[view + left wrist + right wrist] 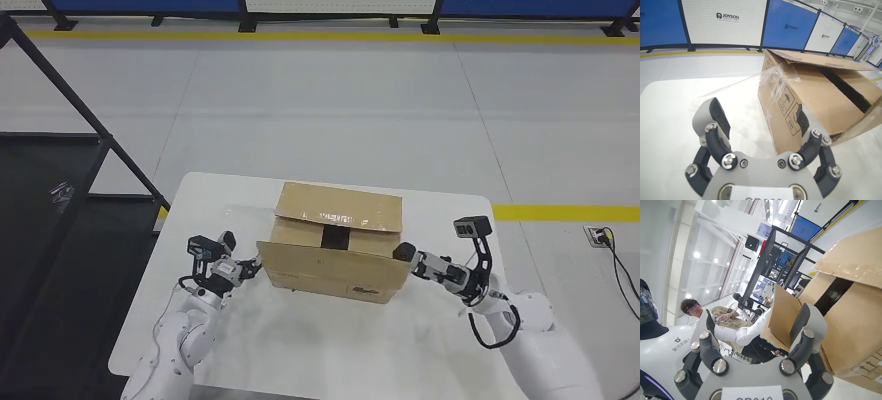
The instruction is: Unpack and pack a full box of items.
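A brown cardboard box (335, 240) stands in the middle of the white table (300, 340), its top flaps nearly closed with a dark gap (337, 237) between them. My left gripper (250, 268) is open at the box's left end; in the left wrist view (761, 117) one fingertip (802, 121) lies against the printed side of the box (819, 98). A loose strip of clear tape (776, 75) hangs off that upper corner. My right gripper (405, 252) is open at the box's right end, and the long front flap (783, 311) stands between its fingers (800, 321).
A black metal frame (60, 200) stands off the table's left side. Bare tabletop lies in front of the box and to its left. A yellow floor line (560, 212) runs past the table's right side.
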You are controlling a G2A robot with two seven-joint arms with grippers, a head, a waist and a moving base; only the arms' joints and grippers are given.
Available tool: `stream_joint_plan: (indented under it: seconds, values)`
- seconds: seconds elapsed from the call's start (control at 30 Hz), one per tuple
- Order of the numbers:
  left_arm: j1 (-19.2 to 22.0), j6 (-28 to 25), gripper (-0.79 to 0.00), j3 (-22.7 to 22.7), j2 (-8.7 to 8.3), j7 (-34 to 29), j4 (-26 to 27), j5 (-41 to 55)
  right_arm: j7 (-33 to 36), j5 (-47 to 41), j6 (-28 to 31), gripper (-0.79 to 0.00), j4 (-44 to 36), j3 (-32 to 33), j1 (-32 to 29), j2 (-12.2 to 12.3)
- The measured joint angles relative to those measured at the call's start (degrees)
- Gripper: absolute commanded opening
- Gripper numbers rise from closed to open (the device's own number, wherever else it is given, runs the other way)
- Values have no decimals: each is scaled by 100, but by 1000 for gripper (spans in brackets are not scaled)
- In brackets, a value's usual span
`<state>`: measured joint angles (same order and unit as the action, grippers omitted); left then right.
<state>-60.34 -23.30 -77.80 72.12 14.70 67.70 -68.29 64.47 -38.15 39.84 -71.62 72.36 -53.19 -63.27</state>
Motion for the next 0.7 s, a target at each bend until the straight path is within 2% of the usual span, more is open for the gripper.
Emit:
stream_joint_plan:
  seconds: [0.3, 0.5, 0.7]
  values:
    - [-55, -14, 0, -26, -6, 59, 148, 109, 151, 302, -150, 0, -767, -10, -393, 310]
    - [-193, -278, 0, -283, -54, 7, 440, 478, 117, 831, -117, 0, -957, -279, -450, 521]
    - [-423, -887, 0, -533, -130, -311, 786, 875, 22, 1146, -23, 0, -961, -664, -376, 715]
